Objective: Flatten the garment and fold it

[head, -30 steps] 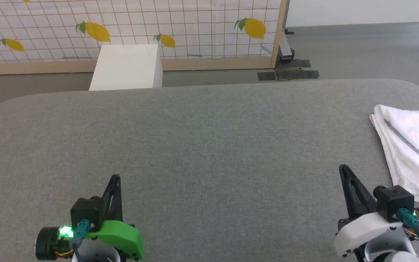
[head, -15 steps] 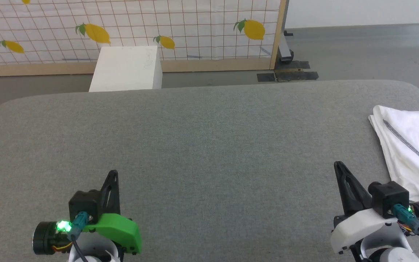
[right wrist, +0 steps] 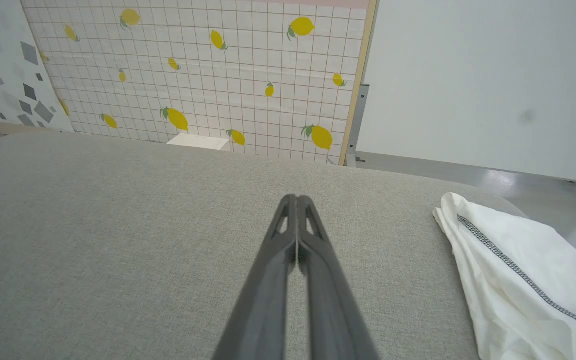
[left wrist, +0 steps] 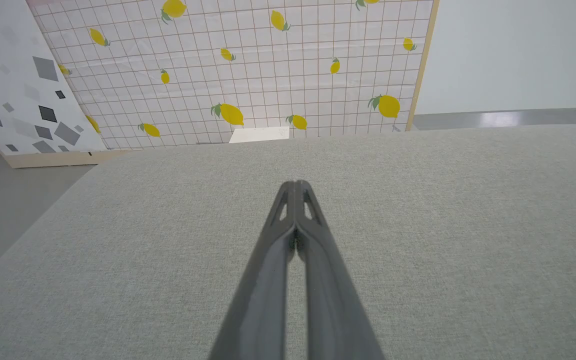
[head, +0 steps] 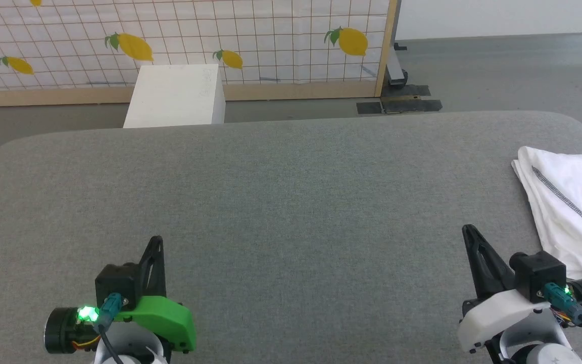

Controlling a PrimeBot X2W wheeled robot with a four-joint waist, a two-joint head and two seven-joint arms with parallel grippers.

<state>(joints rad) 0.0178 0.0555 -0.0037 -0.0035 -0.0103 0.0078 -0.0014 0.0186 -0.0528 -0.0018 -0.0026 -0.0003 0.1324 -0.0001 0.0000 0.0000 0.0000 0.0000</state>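
The garment (head: 571, 207), a white shirt with a grey zigzag seam, lies folded in a compact stack at the right edge of the grey padded table (head: 291, 202); the right wrist view has the garment (right wrist: 513, 280) at its right side. My right gripper (head: 469, 231) is shut and empty, just left of the stack and apart from it, its tips (right wrist: 295, 198) pressed together. At the lower left my left gripper (head: 156, 239) is also shut and empty, far from the shirt, with its tips (left wrist: 295, 184) touching over bare table.
A rigid white box (head: 175, 96) stands on the floor behind the table's far edge. A lemon-print gridded panel (head: 220, 35) with a wooden frame closes the back. Grey floor and a metal stand foot (head: 399, 103) lie at the back right.
Both grippers have moved slightly in the head view, staying shut. The view itself shifted a little. The garment lies as before.
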